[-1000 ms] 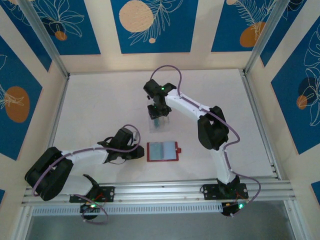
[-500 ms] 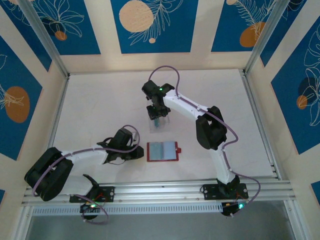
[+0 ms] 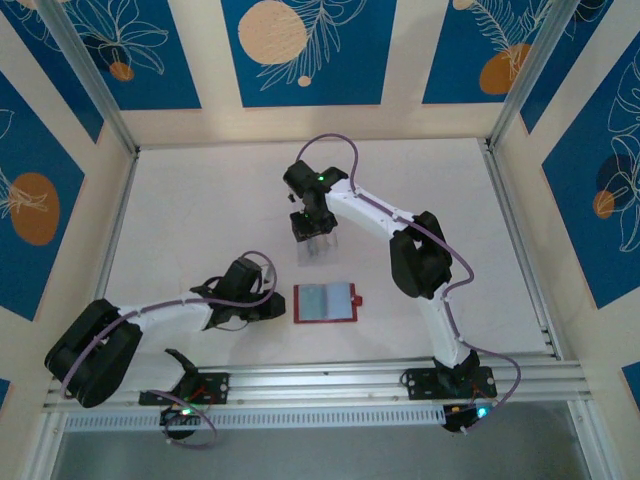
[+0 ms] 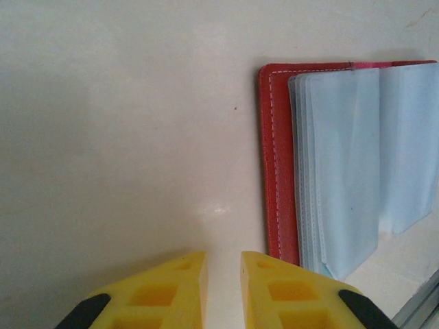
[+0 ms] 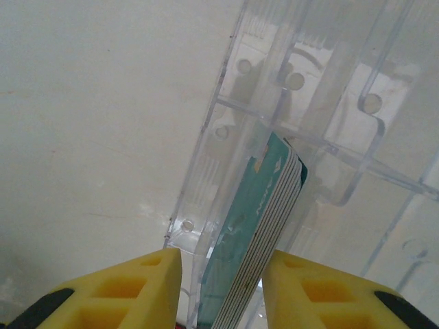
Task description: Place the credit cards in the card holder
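Flat folding card holder [image 4: 336, 164]: was red, white-stitched, with pale blue sleeves. Thin rectangular credit cards [image 5: 250, 205], stacked: were teal-green, edges striped dark and white. Plain worktop [image 4: 116, 123]: was cream.

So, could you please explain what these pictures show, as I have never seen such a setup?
Two robot arms are bolted at the near edge of a table. The overhead picture looks down on both; each other picture comes from a wrist camera, yellow jaws at the bottom. On the table lie an open red card holder with pale sleeves and a clear plastic case holding teal credit cards. The left gripper is empty, jaws narrowly apart, beside the holder. The right gripper has its jaws either side of the cards.
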{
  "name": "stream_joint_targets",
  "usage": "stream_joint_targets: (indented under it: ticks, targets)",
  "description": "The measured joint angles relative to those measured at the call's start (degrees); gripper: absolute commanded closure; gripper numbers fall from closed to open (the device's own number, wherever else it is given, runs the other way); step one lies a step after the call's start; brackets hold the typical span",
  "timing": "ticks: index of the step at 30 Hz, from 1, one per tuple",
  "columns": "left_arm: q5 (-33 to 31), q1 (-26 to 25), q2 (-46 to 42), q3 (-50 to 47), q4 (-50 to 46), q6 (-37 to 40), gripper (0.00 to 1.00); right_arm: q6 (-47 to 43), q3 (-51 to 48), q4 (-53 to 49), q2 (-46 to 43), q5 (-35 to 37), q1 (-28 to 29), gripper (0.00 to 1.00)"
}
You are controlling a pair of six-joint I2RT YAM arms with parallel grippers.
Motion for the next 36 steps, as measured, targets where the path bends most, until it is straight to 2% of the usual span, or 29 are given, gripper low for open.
stream_joint_targets:
  ticks: [22, 30, 36]
  targets:
    - [0.37, 0.31, 0.02, -0.59, 0.02, 0.0, 0.81, 0.22, -3.17, 2.71, -3.15, -6.82, -2.01, 0.74]
    - [0.39, 0.31, 0.02, -0.59, 0.2, 0.0, 0.8, 0.28, -3.23, 3.1, -3.56, -6.82, -2.21, 0.84]
    - [0.39, 0.31, 0.02, -0.59, 0.37, 0.0, 0.81, 0.46, -3.28, 3.13, -3.56, -6.78, -2.36, 0.88]
